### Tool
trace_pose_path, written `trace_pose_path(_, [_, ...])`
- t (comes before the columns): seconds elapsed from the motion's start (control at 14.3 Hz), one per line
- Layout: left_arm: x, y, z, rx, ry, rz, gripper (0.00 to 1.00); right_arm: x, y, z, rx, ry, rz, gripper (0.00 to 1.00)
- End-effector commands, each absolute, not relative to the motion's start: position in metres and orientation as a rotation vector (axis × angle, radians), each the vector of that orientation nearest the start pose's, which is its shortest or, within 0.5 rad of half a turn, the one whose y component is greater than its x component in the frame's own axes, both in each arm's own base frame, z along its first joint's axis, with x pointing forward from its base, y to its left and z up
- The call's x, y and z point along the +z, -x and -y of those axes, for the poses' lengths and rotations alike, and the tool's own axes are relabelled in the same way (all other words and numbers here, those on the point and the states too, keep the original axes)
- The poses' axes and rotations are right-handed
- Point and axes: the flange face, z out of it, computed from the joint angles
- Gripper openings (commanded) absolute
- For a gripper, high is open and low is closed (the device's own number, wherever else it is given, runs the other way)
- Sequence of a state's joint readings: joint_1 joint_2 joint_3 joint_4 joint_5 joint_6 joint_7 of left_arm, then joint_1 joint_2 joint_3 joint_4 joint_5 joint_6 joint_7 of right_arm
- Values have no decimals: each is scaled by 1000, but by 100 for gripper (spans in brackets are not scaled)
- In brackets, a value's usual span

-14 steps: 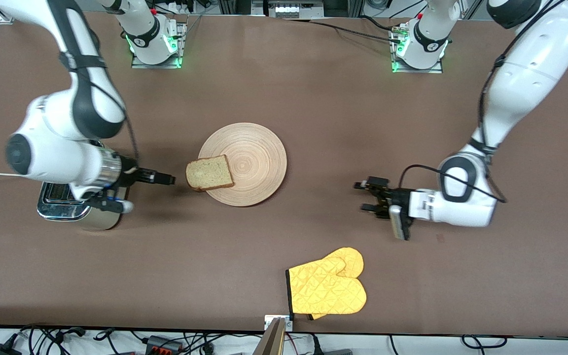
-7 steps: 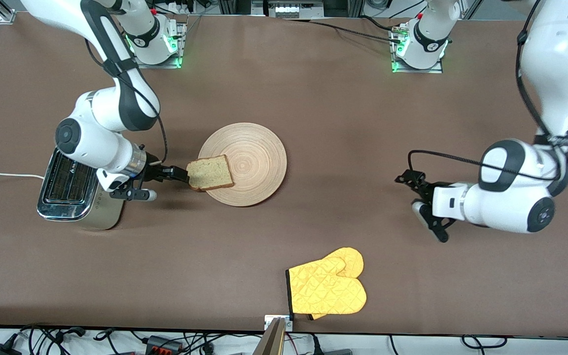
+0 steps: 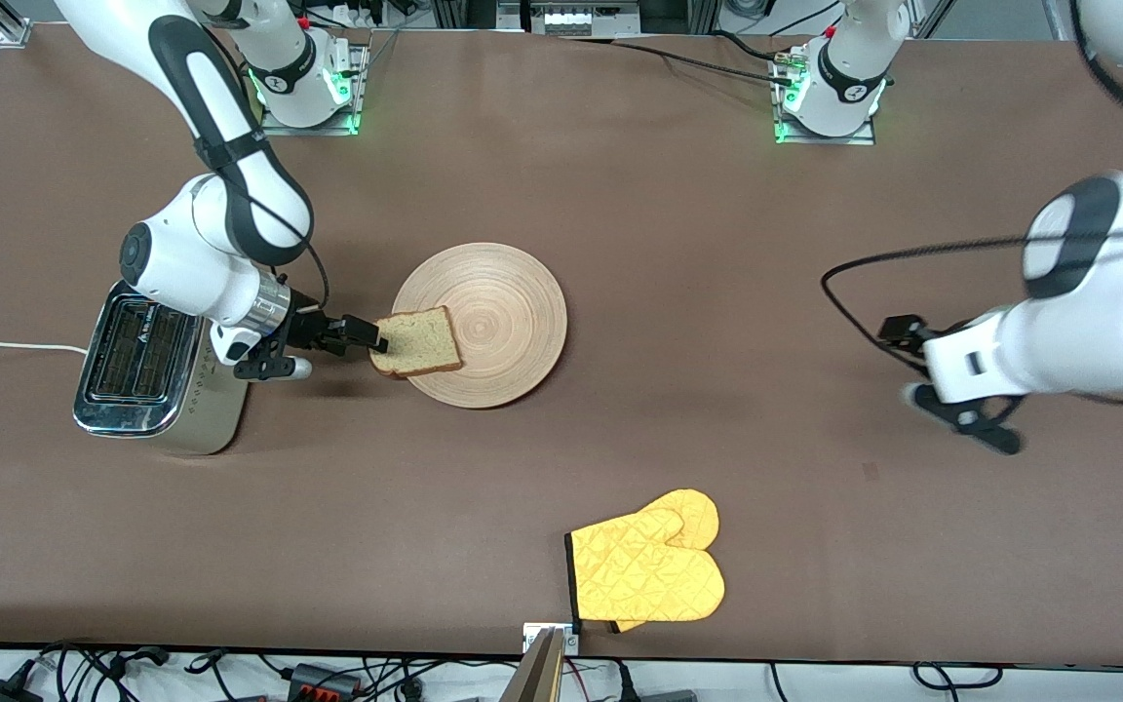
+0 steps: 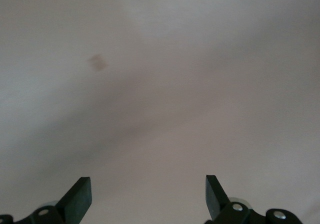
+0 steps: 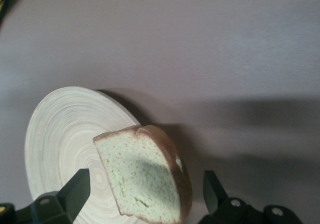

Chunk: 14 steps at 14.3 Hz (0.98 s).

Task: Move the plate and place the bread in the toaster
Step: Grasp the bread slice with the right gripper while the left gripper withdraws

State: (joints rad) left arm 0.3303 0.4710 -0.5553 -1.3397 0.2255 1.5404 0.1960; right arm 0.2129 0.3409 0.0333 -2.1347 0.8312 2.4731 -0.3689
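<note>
Between the toaster (image 3: 147,375) and the plate (image 3: 498,312), the right gripper (image 3: 373,337) reaches the bread (image 3: 415,341), fingers spread either side of the slice's edge, not closed. The bread lies on the plate's rim nearest the toaster. The left gripper (image 4: 147,196) hangs open over bare table (image 3: 620,195) at the left arm's end. A yellow oven mitt (image 3: 647,565) lies nearer the camera.
</note>
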Motion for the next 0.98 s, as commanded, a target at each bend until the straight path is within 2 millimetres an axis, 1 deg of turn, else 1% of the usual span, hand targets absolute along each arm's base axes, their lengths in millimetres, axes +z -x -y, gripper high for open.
trace_pose_path(0.0, [525, -635, 44, 279, 3030, -455, 100, 217, -548, -129, -88, 2566, -4, 100])
trace_pose_path(0.07, [536, -626, 43, 306, 3019, -422, 100, 211, -548, -128, -101, 2551, 4, 100])
trace_pose_path(0.14, [550, -621, 35, 308, 3016, -388, 100, 209, -547, -128, -109, 2545, 25, 100])
trace_pose_path(0.21, [571, -619, 24, 266, 3031, -355, 100, 206, -546, -127, -109, 2546, 41, 100])
trace_pose_path(0.28, [586, -617, 19, 250, 3038, -338, 100, 205, -545, -127, -105, 2547, 40, 100])
trace_pose_path(0.35, [592, -615, 16, 260, 3039, -333, 100, 203, -544, -127, -101, 2548, 36, 100])
trace_pose_path(0.42, [594, -612, 21, 255, 3062, -338, 100, 203, -545, -127, -101, 2547, 33, 100])
trace_pose_path(0.49, [602, -606, 32, 238, 3070, -339, 100, 203, -545, -128, -105, 2539, 18, 100])
trace_pose_path(0.56, [601, -604, 22, 246, 3078, -280, 100, 202, -544, -128, -104, 2535, 9, 94])
trace_pose_path(0.7, [604, -596, 13, 176, 3108, -139, 100, 202, -544, -131, -104, 2526, -3, 74])
trace_pose_path(0.77, [601, -589, 9, 112, 3099, -87, 100, 202, -543, -131, -105, 2521, -17, 62])
trace_pose_path(0.84, [602, -580, 11, 47, 3087, -60, 100, 202, -543, -132, -106, 2517, -22, 57])
trace_pose_path(0.91, [597, -573, 6, 13, 3080, -39, 100, 202, -543, -132, -106, 2515, -26, 56])
